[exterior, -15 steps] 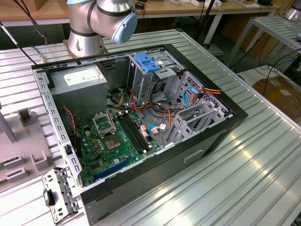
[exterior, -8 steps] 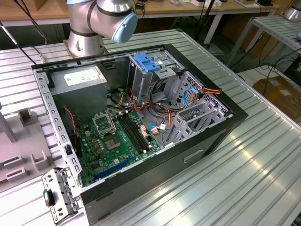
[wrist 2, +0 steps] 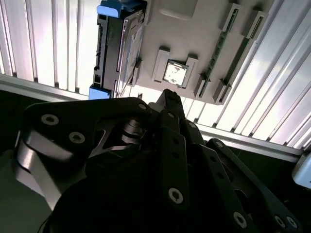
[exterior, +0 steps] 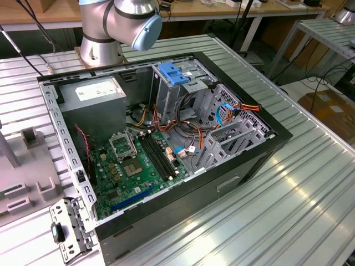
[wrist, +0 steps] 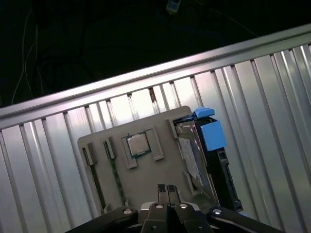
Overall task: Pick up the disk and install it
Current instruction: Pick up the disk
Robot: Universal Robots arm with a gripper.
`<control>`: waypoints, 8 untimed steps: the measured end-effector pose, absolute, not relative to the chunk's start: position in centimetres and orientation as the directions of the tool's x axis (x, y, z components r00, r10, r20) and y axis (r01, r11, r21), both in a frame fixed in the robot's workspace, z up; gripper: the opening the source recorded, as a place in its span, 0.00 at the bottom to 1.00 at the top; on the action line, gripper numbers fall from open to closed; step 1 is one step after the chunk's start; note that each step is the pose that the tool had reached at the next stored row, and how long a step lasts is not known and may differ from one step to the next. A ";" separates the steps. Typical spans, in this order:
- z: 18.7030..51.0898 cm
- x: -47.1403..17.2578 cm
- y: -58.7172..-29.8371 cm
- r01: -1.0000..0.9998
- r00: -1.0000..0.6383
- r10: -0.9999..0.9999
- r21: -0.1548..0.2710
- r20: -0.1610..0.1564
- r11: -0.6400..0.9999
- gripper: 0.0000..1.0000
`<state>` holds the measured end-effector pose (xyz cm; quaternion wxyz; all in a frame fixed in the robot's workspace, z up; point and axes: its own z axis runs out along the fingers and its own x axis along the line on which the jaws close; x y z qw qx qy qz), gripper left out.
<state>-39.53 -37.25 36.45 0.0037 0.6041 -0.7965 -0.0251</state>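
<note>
Grey plastic holder tray lies at nine o'clock in the exterior view, on the ribbed aluminium table. At the centre we see the open black computer case. Inside it, the green motherboard sits toward seven o'clock and the blue plastic handle of the metal drive cage toward twelve. In both wrist views the black pincer hovers over that tray, its fingers pressed together with nothing between them. The flat silver hard disk with blue side rails stands on edge in the tray. It is just beside the square processor chip and apart from the pincer.
</note>
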 end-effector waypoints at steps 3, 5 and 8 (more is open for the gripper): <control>36.4 -39.5 -37.2 -0.968 -0.246 -0.969 0.044 -0.025 0.245 0.11; 36.4 -39.5 -37.2 -0.972 -0.230 -0.973 0.044 -0.024 0.229 0.11; 36.4 -39.5 -37.2 -0.979 -0.202 -0.979 0.044 -0.024 0.201 0.11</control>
